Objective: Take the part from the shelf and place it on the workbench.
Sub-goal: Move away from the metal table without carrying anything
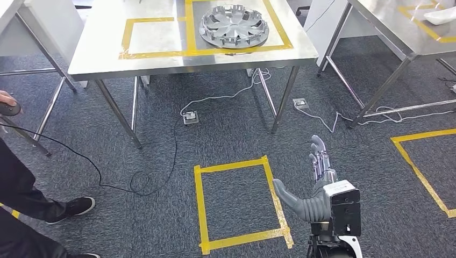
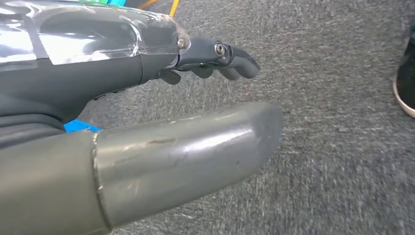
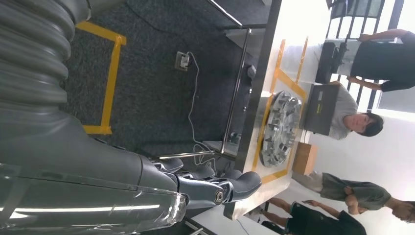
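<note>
The part (image 1: 234,25), a silver wheel cover, lies flat on the steel tabletop (image 1: 107,54) at the far side of the scene, inside the right-hand of two squares marked on it in yellow tape (image 1: 189,32); the smaller left square holds nothing. In the right wrist view the same part (image 3: 280,128) sits within its tape frame, with a dark box and people beyond the far edge. The right hand (image 1: 317,180) hangs low at the near right, released, its fingers stretched out over the grey carpet (image 1: 236,118) and grasping nothing. The left hand (image 2: 210,56) shows over bare carpet with its fingers bent at the tips; it appears to hold nothing, though the close view hides most of it. On the floor a yellow tape square (image 1: 242,204) lies near, just left of the right hand, and another at the far right. White cables and floor sockets lie under the tabletop. A person in dark clothes (image 1: 21,204) stands at the near left, holding a small black device.
</note>
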`<state>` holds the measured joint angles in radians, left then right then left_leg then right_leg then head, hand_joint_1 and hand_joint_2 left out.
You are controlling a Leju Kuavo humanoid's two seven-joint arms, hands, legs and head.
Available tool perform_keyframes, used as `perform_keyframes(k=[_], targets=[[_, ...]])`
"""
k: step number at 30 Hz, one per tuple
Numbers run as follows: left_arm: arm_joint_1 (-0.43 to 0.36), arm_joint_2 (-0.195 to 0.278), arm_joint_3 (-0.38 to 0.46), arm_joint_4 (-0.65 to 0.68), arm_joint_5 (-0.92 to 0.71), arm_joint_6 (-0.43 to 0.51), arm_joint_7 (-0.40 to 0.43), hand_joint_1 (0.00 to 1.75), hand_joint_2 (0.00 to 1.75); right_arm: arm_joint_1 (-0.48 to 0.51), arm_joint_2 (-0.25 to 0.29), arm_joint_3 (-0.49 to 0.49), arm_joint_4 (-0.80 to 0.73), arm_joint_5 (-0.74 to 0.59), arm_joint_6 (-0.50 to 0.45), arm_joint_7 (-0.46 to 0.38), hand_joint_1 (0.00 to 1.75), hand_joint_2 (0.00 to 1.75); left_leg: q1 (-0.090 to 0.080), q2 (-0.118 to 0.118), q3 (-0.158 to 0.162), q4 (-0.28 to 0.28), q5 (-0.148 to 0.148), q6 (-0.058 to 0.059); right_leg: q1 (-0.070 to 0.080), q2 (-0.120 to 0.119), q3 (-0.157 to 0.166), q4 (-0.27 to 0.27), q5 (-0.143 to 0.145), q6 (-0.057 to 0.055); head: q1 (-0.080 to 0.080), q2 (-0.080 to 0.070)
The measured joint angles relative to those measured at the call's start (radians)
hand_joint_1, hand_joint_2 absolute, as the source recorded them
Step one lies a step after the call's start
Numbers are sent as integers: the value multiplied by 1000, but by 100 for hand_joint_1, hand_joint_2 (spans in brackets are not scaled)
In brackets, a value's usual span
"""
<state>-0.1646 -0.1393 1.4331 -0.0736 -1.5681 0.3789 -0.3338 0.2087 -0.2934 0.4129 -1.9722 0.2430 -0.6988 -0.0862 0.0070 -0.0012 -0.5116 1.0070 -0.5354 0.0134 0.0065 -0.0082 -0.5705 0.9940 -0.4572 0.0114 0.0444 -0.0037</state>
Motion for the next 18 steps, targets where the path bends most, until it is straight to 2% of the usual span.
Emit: perform_keyframes(k=[1, 2, 3, 5, 6, 7, 8, 10, 11, 12, 14, 16, 17, 18], targets=[[0, 0, 0, 0, 0, -2, 1, 0, 0, 1, 0, -1, 2, 2, 0, 0, 0, 175, 1, 0, -3, -1, 6, 6, -2, 1, -4, 7, -9, 6, 0, 0], [0, 0, -1, 0, 0, -3, 2, 0, 0, 1, 1, -2, 3, 3, 0, 0, 0, 175, 3, 1, -8, -3, 12, 12, -3, 3, -13, 30, -31, 12, 2, 0], [-1, 0, -3, 0, 0, -4, 4, 0, 0, 1, 2, -5, 5, 5, 0, 0, 0, 175, 5, 1, -15, -4, 19, 16, -6, 4, -32, 78, -69, 19, 6, 0], [-1, 1, -5, 0, 0, -5, 9, 0, 0, 3, 3, -9, 10, 7, 0, 0, 0, 175, 3, 1, -32, -3, 31, 21, -10, 4, -80, 218, -154, 28, 16, 0], [0, 0, -6, 0, 0, -5, 12, 0, 0, 4, 4, -10, 13, 7, 0, 0, 0, 175, 2, 1, -40, -2, 36, 21, -11, 4, -96, 274, -179, 30, 19, 0], [0, 1, -6, 0, 0, -5, 14, 0, 0, 5, 5, -12, 16, 7, 0, 0, 0, 175, 1, 1, -47, -2, 42, 20, -12, 4, -94, 293, -182, 29, 21, 0], [1, 1, -6, 0, 0, -5, 16, 0, 0, 5, 5, -14, 19, 7, 0, 0, 0, 175, 0, 1, -53, -2, 46, 19, -12, 4, -72, 270, -166, 26, 23, 0], [1, 0, -7, 0, 0, -5, 17, 0, 0, 5, 7, -16, 22, 5, 0, 0, 0, 175, -3, 0, -59, -2, 55, 17, -10, 4, 19, 124, -105, 11, 29, 0], [1, 0, -8, 0, 0, -5, 17, 0, 0, 4, 7, -17, 23, 4, 0, 0, 0, 175, -4, 0, -62, -2, 59, 13, -8, 5, 61, 50, -85, 2, 31, 0], [1, -1, -9, 0, 0, -5, 17, 0, 0, 4, 8, -18, 23, 2, 0, 0, 0, 175, -4, 0, -65, -1, 64, 9, -4, 5, 89, -3, -73, -7, 33, 0], [1, -3, -13, 0, 0, -5, 18, 0, 0, 5, 9, -21, 23, -2, 0, -2, 0, 175, -2, 2, -72, -2, 73, -4, 1, 7, 96, -32, -71, -18, 37, 0], [1, -3, -16, 0, 0, -5, 18, 0, 0, 6, 10, -23, 23, -4, 0, -4, 0, 175, 0, 3, -76, -1, 76, -17, 2, 6, 92, -43, -53, -24, 39, 0], [1, -3, -18, 0, 0, -5, 18, 0, 0, 5, 12, -24, 23, -5, 0, -5, 0, 175, 0, 3, -84, 12, 61, -22, 0, 4, 89, -50, -43, -27, 38, 0], [1, -2, -19, 0, 0, -5, 18, 0, 0, 5, 13, -24, 23, -5, 0, -7, 0, 175, 1, 3, -99, 47, 30, -26, -2, 2, 84, -56, -32, -29, 33, 0]])
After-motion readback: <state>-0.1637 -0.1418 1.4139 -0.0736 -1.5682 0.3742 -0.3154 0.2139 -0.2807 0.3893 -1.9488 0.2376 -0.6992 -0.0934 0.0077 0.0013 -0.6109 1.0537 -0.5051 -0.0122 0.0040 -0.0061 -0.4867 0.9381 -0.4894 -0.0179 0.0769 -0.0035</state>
